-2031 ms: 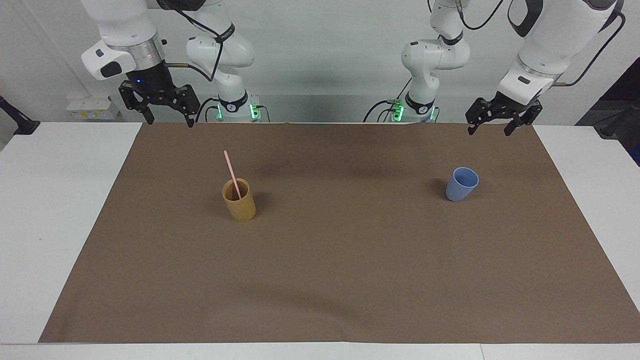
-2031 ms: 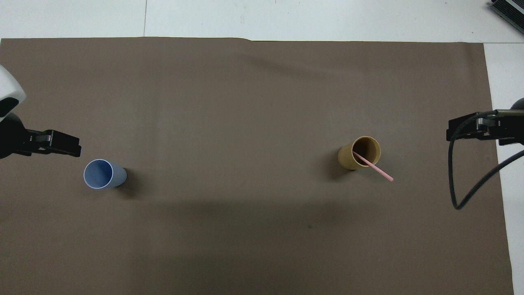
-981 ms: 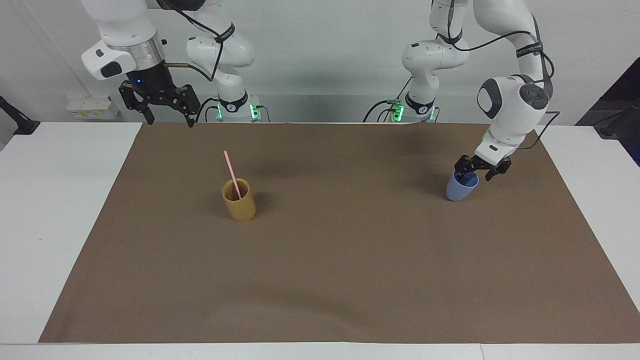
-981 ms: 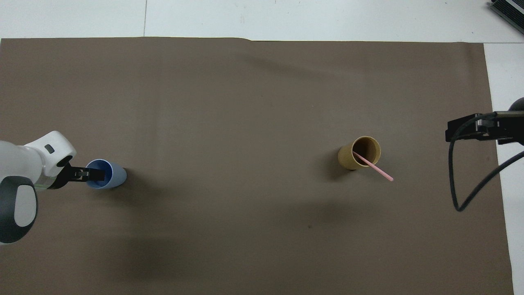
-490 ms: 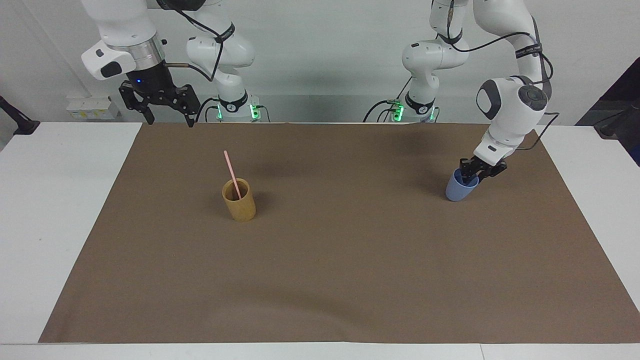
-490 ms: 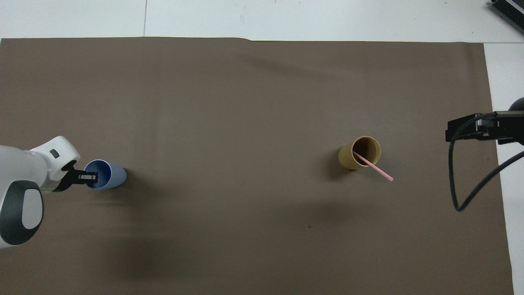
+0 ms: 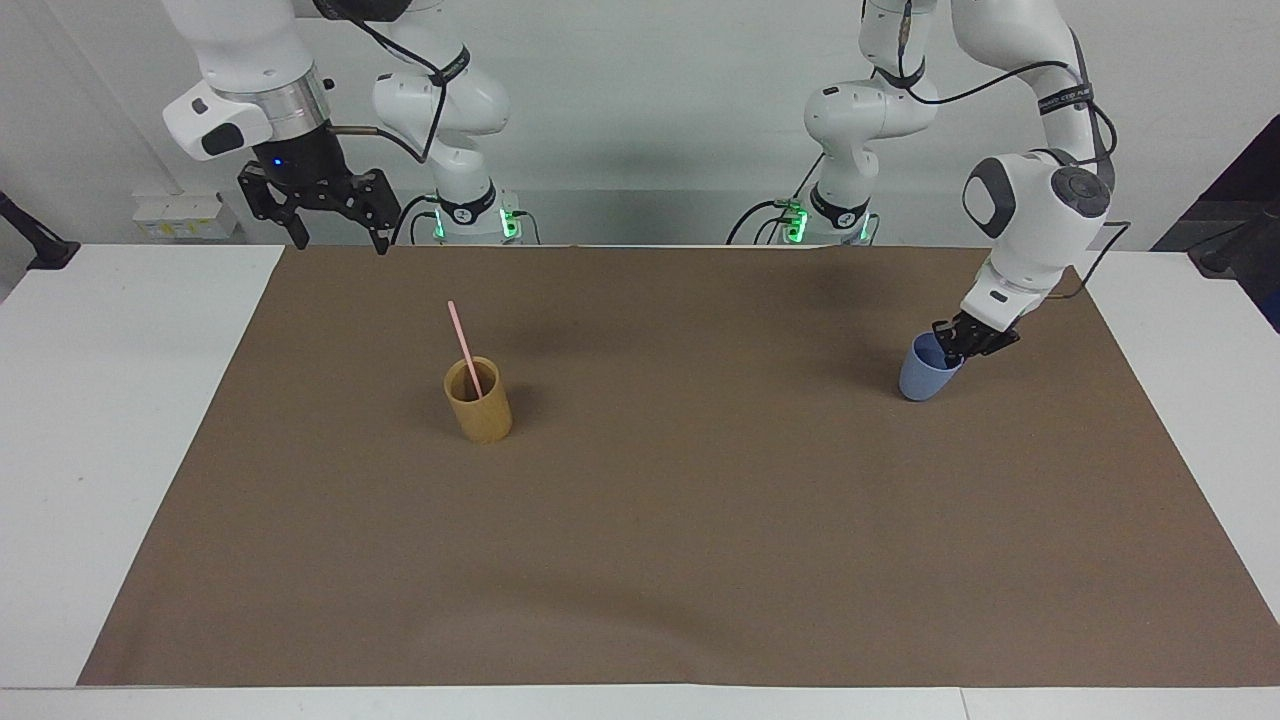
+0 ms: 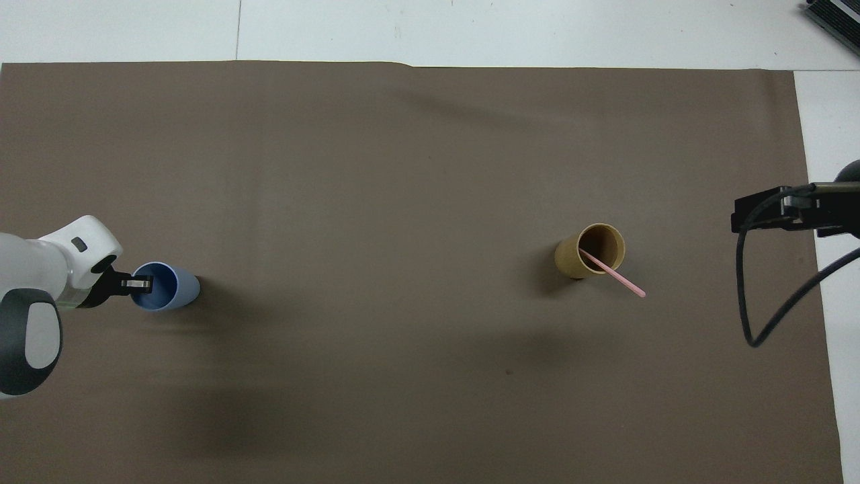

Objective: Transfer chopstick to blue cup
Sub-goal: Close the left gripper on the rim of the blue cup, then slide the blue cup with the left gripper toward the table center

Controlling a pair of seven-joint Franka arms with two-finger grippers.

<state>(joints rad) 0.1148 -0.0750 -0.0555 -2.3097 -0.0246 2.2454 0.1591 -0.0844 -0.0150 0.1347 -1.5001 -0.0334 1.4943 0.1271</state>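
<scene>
Pale pink and very thin, the chopstick (image 7: 464,348) is standing in the tan cup (image 7: 479,401), its lower end hidden inside and its upper half sticking out over the rim. Its long axis is leaning rather than upright: from the tan cup's mouth the free tip is tilting back toward the robots and toward the right arm's end of the table. It is looking light, stiff and smooth, so a pinch across the bare upper length, just above the tan cup's rim, is probably the safest hold; a grip near the very tip would likely let it swing or slip.

Well apart from the tan cup, toward the left arm's end of the brown mat (image 7: 700,560), the blue cup (image 7: 923,370) is tilting slightly. The left gripper (image 7: 968,339) is clamping the blue cup's rim on the side away from the tan cup, its jaws together on the wall. The right gripper (image 7: 318,205) is waiting with jaws apart, hanging high over the right arm's end of the mat.
</scene>
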